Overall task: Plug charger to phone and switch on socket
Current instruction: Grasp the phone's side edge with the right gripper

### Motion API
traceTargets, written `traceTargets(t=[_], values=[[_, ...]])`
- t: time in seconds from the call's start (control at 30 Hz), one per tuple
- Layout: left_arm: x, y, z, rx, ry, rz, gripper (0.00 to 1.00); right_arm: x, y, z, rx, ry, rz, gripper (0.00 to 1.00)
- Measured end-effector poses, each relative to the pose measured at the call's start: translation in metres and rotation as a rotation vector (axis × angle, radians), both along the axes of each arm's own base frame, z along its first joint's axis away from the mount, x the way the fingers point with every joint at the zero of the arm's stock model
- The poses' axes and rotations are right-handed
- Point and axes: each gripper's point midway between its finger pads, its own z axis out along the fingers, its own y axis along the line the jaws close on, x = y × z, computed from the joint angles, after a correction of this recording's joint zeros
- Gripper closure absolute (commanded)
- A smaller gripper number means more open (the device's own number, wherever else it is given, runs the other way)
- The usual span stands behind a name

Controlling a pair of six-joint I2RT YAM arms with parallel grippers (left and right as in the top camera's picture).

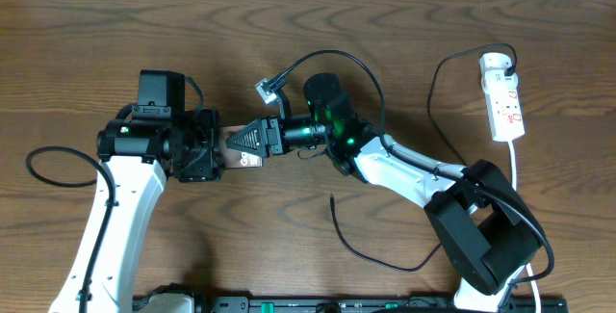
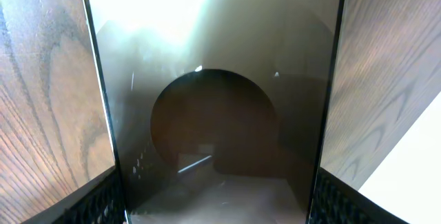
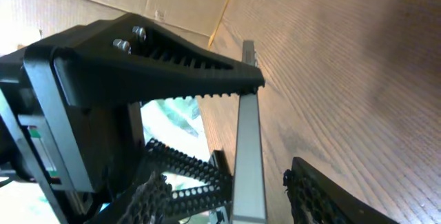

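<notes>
The phone point(image 2: 220, 79), a dark glossy slab with a circular mark, fills the left wrist view. My left gripper point(image 2: 220, 207) is shut on its near end. Overhead, the phone point(image 1: 235, 146) is held off the table between the two grippers. My right gripper point(image 1: 250, 142) is open, its fingers on either side of the phone's silver edge point(image 3: 248, 148) with a gap showing point(image 3: 234, 203). The charger, a thin black cable point(image 1: 435, 96), runs from the socket point(image 1: 504, 101) at the far right. Its loose tip point(image 1: 333, 199) lies on the table near the right arm, held by neither gripper.
The socket's white cord point(image 1: 517, 173) runs down the right side. A thick black robot cable point(image 1: 337, 56) arches over the right wrist, and another one point(image 1: 53, 164) loops at the left. The wooden table point(image 1: 289, 24) extends behind the arms.
</notes>
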Motion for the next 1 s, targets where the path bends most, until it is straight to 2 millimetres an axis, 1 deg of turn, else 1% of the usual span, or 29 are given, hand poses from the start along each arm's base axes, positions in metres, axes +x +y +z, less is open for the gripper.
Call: traceTargets(t=[0.23, 0.3, 0.47, 0.6, 0.97, 1.0], values=[[-0.0016, -0.0079, 0.0000, -0.006, 0.005, -0.009, 0.93, -0.0029, 0.0042, -0.0010, -0.006, -0.002, -0.005, 0.43], [-0.0018, -0.0086, 0.0000, -0.007, 0.005, -0.011, 0.93, -0.0029, 0.0044, -0.0010, -0.006, -0.002, -0.005, 0.47], [-0.0018, -0.0085, 0.0000, -0.007, 0.006, -0.009, 0.93, -0.0021, 0.0044, -0.0013, -0.008, 0.003, -0.011, 0.51], [-0.0018, -0.0085, 0.0000, -0.008, 0.006, -0.008, 0.93, -0.0017, 0.0044, -0.0014, -0.008, 0.002, -0.013, 0.60], [-0.0019, -0.0085, 0.0000, -0.021, 0.017, 0.030, 0.93, -0.0004, 0.0043, -0.0017, -0.011, 0.005, -0.022, 0.60], [-0.0018, -0.0085, 0.0000, -0.022, 0.018, 0.034, 0.93, 0.0000, 0.0043, -0.0018, -0.011, 0.005, -0.024, 0.62]])
